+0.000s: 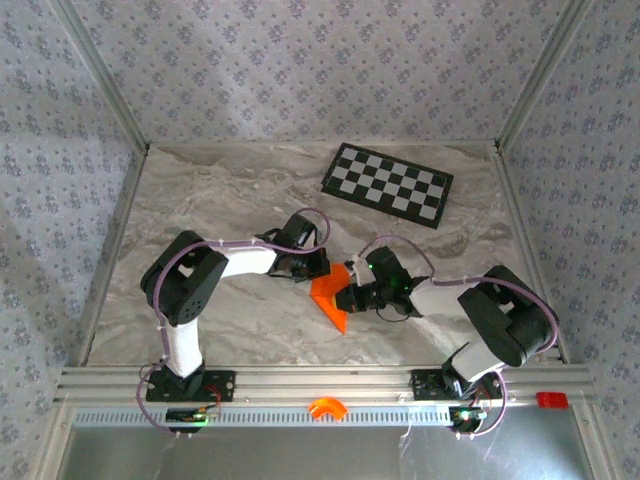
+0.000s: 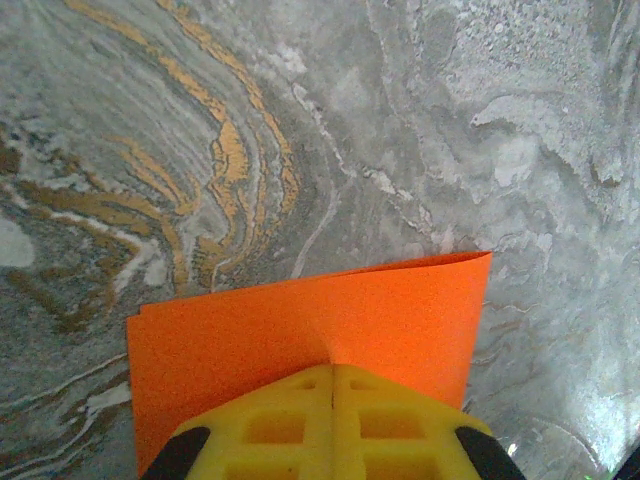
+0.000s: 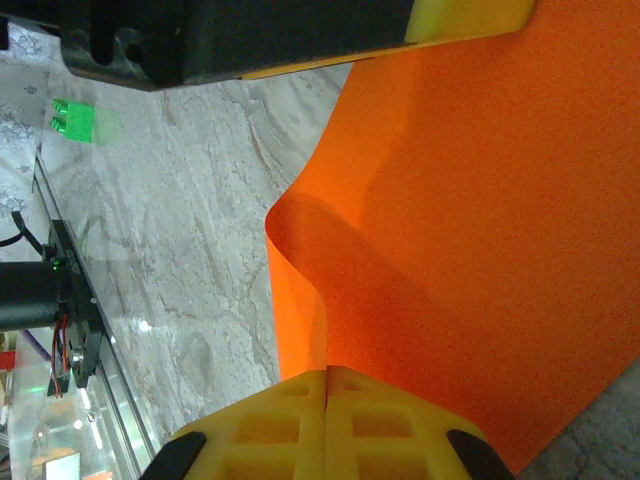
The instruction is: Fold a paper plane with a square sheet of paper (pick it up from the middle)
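The square sheet of paper is bright orange and hangs between the two arms over the marble table's middle, bent and partly doubled over. My left gripper pinches its upper edge; in the left wrist view the yellow fingers are closed tight on the paper, which puckers at the pinch. My right gripper grips the sheet's right side; its yellow fingers are shut on a curled fold of the paper. The left gripper's yellow fingertip shows at the top of that view.
A black-and-white checkerboard lies at the back right of the marble table. A small orange arch-shaped plastic part sits on the front rail, a red piece at the rail's right. Patterned walls enclose three sides.
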Available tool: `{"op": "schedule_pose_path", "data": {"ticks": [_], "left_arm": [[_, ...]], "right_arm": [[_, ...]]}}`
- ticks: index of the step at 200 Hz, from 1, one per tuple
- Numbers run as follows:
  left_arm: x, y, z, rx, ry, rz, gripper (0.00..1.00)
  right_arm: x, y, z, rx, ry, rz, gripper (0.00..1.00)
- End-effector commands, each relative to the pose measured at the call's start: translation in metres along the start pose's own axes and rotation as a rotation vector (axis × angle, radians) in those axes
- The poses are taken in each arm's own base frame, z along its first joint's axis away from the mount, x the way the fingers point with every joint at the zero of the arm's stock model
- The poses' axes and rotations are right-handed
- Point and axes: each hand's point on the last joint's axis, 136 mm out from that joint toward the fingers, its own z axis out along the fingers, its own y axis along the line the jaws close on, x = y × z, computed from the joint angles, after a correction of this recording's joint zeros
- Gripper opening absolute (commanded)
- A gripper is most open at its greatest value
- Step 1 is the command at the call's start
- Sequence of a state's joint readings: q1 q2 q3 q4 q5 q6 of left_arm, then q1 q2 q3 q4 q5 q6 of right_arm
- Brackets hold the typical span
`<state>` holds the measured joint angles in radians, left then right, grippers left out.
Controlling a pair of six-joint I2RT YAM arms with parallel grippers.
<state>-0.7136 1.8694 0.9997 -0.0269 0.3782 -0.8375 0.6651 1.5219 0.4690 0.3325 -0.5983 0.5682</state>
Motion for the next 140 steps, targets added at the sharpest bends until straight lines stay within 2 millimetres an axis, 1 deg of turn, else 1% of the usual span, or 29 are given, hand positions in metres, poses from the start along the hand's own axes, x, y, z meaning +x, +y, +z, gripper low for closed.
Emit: {"op": "schedule_pose_path", "data": {"ticks": [1, 48, 140], "left_arm": [[0.010, 0.016, 0.005, -0.047, 0.030, -0.011, 0.05], [0.009, 0.015, 0.005, -0.034, 0.021, -0.016, 0.05], [0.012, 0.016, 0.006, -0.035, 0.021, -0.020, 0.05]], "right_arm": [[-0.002, -0.005, 0.002, 0.026, 0.013, -0.017, 0.00], [0.001, -0.015, 0.005, 0.060, 0.014, -0.013, 0.00], [-0.001, -0.019, 0.003, 0.091, 0.005, -0.026, 0.00]]}}
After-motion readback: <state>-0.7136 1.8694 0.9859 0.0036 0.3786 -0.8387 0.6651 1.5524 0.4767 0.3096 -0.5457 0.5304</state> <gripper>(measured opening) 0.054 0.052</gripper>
